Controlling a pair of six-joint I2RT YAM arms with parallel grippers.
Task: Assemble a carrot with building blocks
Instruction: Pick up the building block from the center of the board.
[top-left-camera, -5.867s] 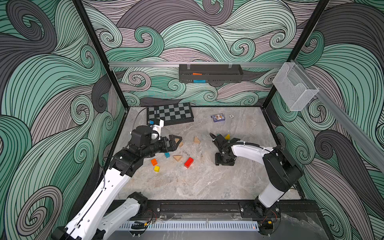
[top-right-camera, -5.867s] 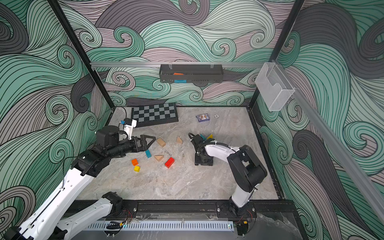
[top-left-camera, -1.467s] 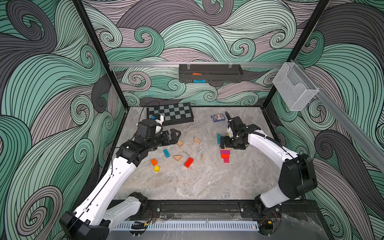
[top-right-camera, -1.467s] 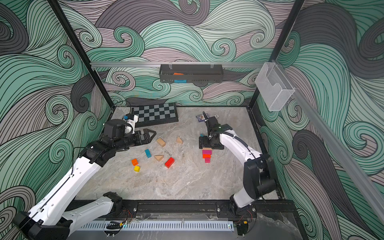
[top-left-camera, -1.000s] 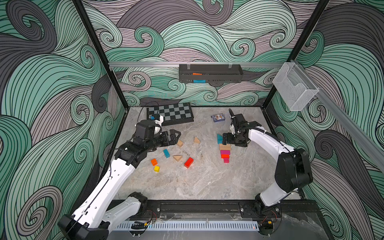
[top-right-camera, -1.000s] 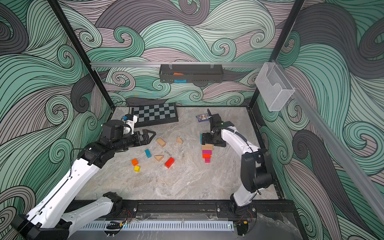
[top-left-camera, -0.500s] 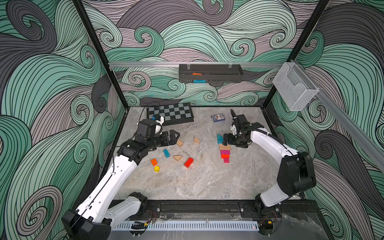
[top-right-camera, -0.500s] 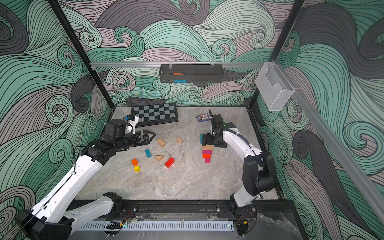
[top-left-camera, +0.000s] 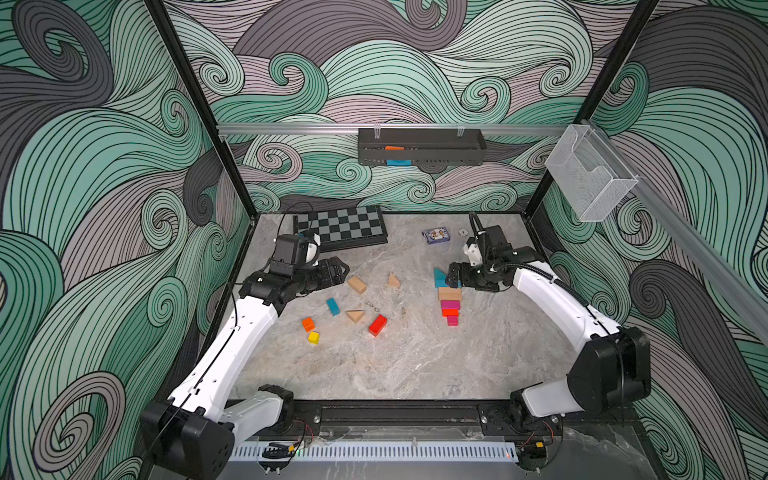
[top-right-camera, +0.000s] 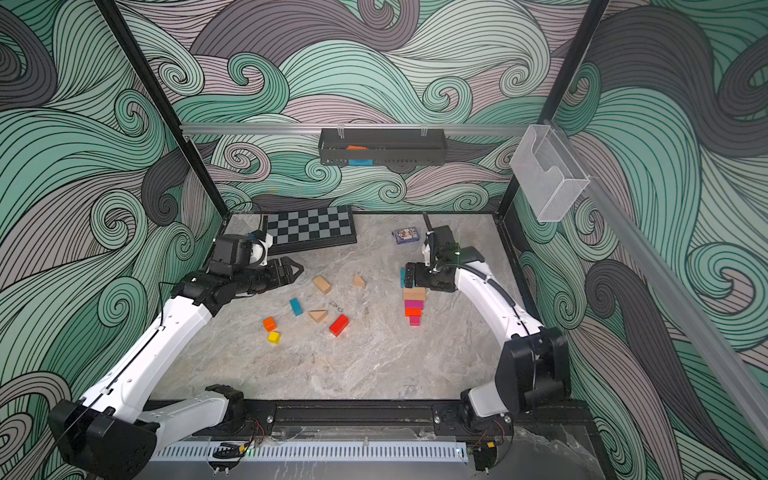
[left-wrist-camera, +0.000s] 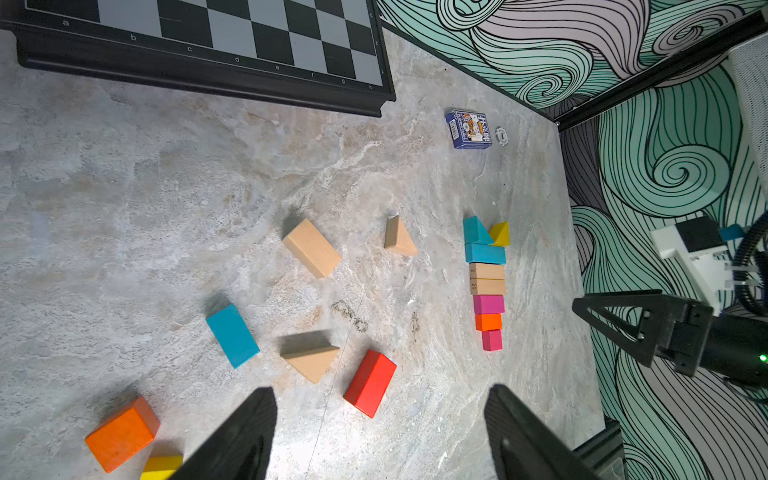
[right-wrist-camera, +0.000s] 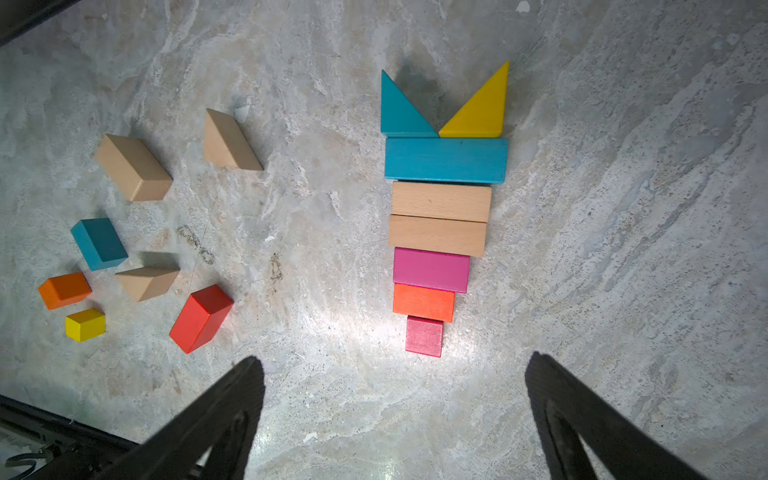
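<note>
Holds right gripper (right-wrist-camera: 395, 359) spread and empty over the carrot of building blocks (right-wrist-camera: 440, 199); holds left gripper (left-wrist-camera: 381, 390) spread too, red block (left-wrist-camera: 368, 376) ahead, below.

From my console I see the marble-grey desk (top-left-camera: 395, 365) with a grey-black chequered board (top-left-camera: 340, 226) lying flat near its back edge. Well apart from the board lies a small blue card box (top-left-camera: 435, 235), and just beside it a little round white token (left-wrist-camera: 501, 136). On the wave-patterned wall (top-left-camera: 374, 62) hangs a black tray (top-left-camera: 419, 147). A white wire-mesh holder (top-left-camera: 588, 178) is fixed on the side rail (top-left-camera: 706, 255).
</note>
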